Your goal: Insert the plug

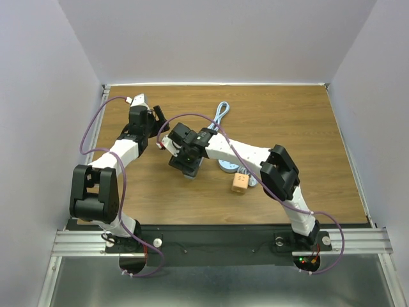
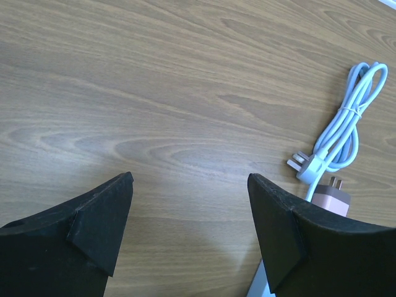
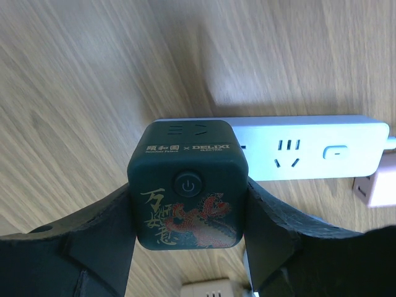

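I am clamping my right hand (image 3: 189, 213) on the dark green cube plug (image 3: 189, 158) over the white power strip (image 3: 297, 148) on the table (image 3: 74, 74), and with my left hand (image 2: 189, 185) hanging apart off it, I am risking shoving the strip aside or jamming misaligned prongs.

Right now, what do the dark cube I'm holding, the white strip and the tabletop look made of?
The dark green cube: likely moulded plastic, matte, rounded edges, printed lettering. The white power strip: hard plastic by its look, smooth moulded face. The tabletop: wood-grain pattern, smooth; possibly laminate rather than solid wood.
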